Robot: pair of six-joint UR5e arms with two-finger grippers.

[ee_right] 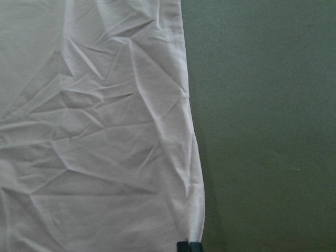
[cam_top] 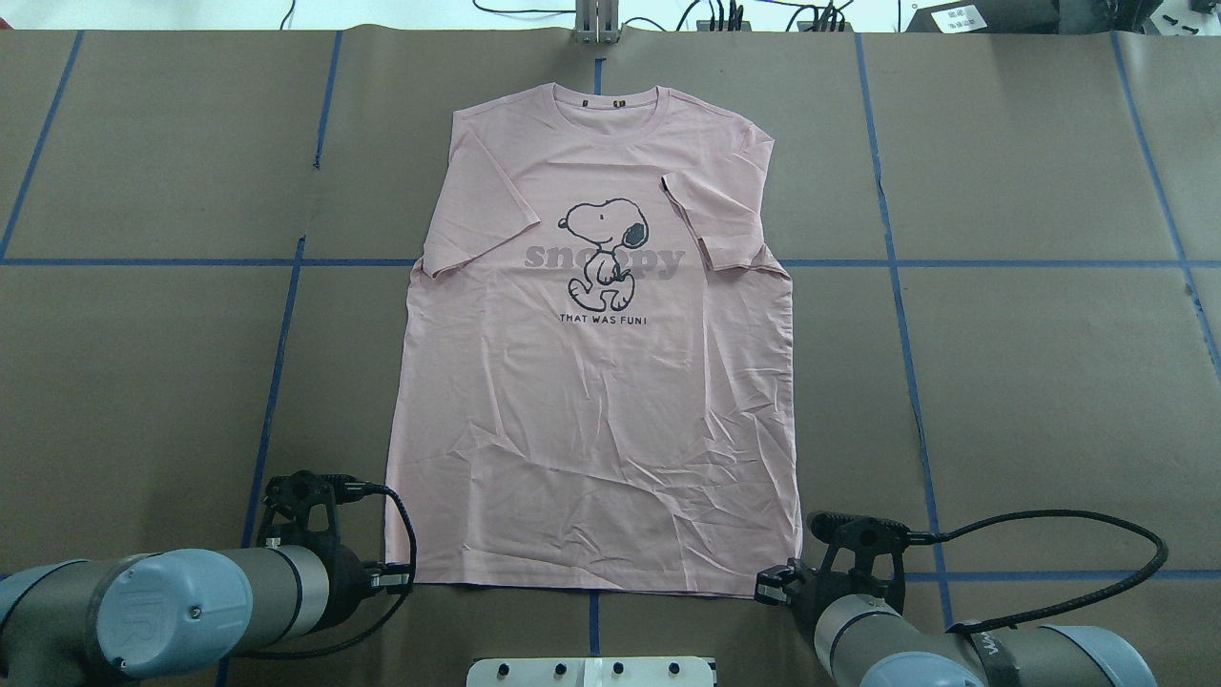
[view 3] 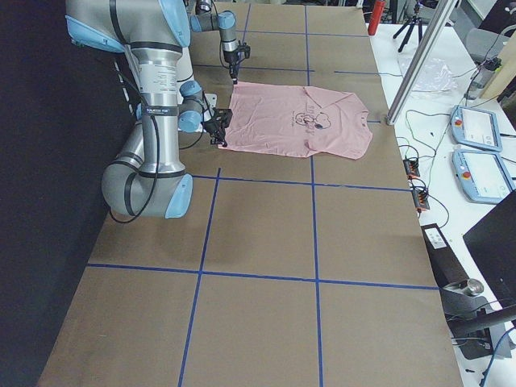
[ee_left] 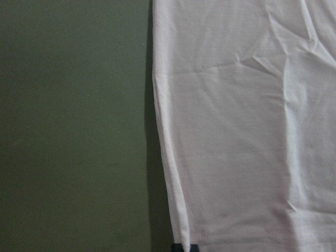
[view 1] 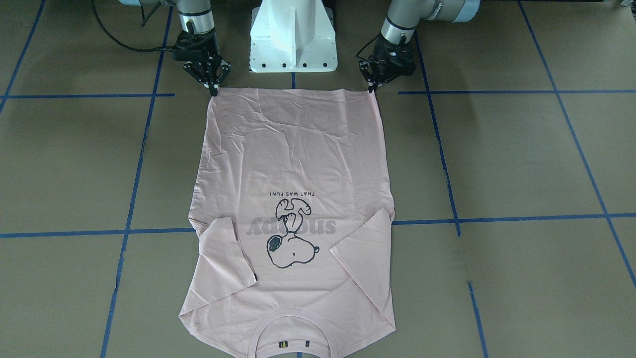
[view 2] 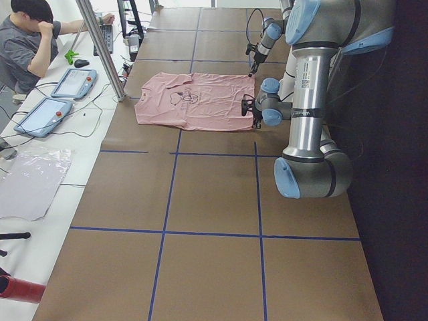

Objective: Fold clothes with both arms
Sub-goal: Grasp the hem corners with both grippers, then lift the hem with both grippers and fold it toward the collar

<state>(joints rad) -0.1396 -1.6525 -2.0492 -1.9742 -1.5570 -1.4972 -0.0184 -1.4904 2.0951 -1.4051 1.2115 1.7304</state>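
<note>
**While the T-shirt lies flat, both tools pinch its hem corners**

Where blue tape lines (cam_top: 286, 315) cross it in a grid, the brown bench (cam_top: 1002, 382) carries a single pale pink T-shirt (cam_top: 591, 429). In the overhead view the shirt is spread face up at the centre of the frame, with its neck towards the top edge and its hem near the bottom. The lower half of the cloth is creased, and more wrinkles show close up in both wrist views.

The left arm (cam_top: 143, 611) comes in at the lower left of the overhead view and the right arm (cam_top: 954, 649) at the lower right. A white base (view 1: 293, 35) stands between them.

The left tool (view 1: 371, 87) sits at the hem corner on the right of the front-facing view, and its fingers are drawn together to a point on the cloth edge. The right tool (view 1: 213, 90) sits at the other hem corner and is closed on the fabric in the same way. The corners do not look lifted, and the hem runs straight between the two tools.

Both sleeves are folded inward over the chest. Between them sits a black-outlined dog print (cam_top: 603, 253) over grey lettering (cam_top: 658, 260), with a small line of dark text (cam_top: 603, 320) beneath. The ribbed collar (cam_top: 606, 105) lies at the top of the shirt. A tiny black tag (cam_top: 663, 181) marks the edge of the sleeve on the right of the frame.
</note>
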